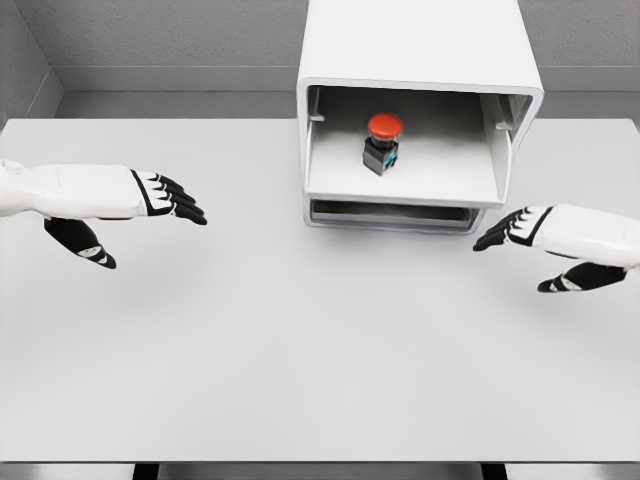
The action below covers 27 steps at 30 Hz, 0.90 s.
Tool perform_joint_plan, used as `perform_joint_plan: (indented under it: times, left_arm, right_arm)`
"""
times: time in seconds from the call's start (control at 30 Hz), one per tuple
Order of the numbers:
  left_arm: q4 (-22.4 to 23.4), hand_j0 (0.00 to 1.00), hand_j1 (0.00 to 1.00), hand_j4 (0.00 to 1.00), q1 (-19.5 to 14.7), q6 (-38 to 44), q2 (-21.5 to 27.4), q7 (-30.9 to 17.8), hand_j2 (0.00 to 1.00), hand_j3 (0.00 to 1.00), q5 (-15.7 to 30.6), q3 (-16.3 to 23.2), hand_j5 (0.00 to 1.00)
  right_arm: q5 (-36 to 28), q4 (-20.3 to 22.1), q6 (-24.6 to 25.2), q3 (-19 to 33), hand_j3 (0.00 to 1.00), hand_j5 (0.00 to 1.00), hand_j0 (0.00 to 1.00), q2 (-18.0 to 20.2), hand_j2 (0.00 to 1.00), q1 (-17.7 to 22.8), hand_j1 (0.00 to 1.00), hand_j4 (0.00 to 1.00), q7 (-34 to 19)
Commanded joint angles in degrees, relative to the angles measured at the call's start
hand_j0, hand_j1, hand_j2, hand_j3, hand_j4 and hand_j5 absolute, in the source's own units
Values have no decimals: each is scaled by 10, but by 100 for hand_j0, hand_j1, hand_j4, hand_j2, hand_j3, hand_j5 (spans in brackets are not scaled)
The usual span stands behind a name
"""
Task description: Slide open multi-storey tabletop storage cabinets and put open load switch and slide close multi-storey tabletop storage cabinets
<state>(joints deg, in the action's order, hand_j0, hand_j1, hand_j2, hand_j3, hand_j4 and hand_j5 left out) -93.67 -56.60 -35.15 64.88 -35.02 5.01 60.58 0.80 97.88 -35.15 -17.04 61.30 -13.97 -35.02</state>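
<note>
A white storage cabinet [420, 60] stands at the back of the table, its upper drawer [400, 185] slid out toward me. Inside that drawer sits the load switch [383, 142], a black body with a red round button on top. My left hand [175, 200] hovers over the table at the left, well away from the cabinet, fingers straight and holding nothing. At the right, my right hand [505, 230] hangs just below and beside the drawer's front right corner, fingers extended and empty.
The white table [300, 340] reaches from the cabinet to the front edge. A lower drawer [390, 213] sits nearly flush under the open one. Grey walls rise behind the table.
</note>
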Motion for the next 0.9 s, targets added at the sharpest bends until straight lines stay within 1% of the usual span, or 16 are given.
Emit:
perform_joint_plan:
  times: [0.0,0.03,0.13,0.17,0.23,0.27,0.33,0.4,0.47,0.53,0.57,0.67,0.87]
  left_arm:
    - [0,100,100,100,0,2,1,0,100,100,4,0,100]
    - [0,100,100,100,0,2,1,0,100,100,4,1,100]
    - [0,100,100,100,0,2,1,0,100,100,4,1,100]
    - [0,100,100,100,0,2,1,0,100,100,4,1,100]
    - [0,100,100,100,0,2,1,0,100,100,4,1,100]
    - [0,100,100,100,0,2,1,0,100,100,4,1,100]
    - [-1,100,100,100,0,2,1,0,100,100,4,1,100]
    - [0,100,100,100,-1,2,2,0,100,100,4,1,100]
    - [0,100,100,100,-1,2,2,0,100,100,4,1,100]
    - [0,100,100,100,-1,2,2,0,100,100,4,1,100]
    - [0,100,100,100,-1,2,2,0,100,100,4,1,100]
    - [0,100,100,100,-1,2,2,0,100,100,4,1,100]
    - [0,100,100,100,-1,2,2,0,100,100,4,1,100]
  right_arm:
    - [-1,21,2,-21,87,87,87,0,87,-6,87,87,0]
    - [0,23,2,-41,87,87,87,0,87,-17,87,87,0]
    - [-1,26,2,-53,87,87,87,-6,87,-42,87,87,0]
    - [-1,27,2,-64,87,87,87,-7,87,-52,87,87,0]
    - [-1,26,2,-105,88,88,88,-19,88,-91,88,88,0]
    - [-1,24,2,-110,88,88,88,-25,88,-102,88,88,0]
    - [1,21,2,-123,88,88,88,-31,88,-117,88,88,0]
    - [11,20,2,-148,88,88,88,-39,88,-136,88,88,0]
    - [13,14,2,-152,88,88,88,-47,88,-147,88,88,0]
    - [13,6,2,-159,88,88,88,-54,88,-157,88,88,0]
    - [13,-4,2,-172,88,88,88,-61,88,-174,88,88,0]
    - [13,-29,2,-181,88,88,88,-75,88,-196,88,88,0]
    - [17,-74,2,-197,89,89,89,-95,89,-222,89,89,0]
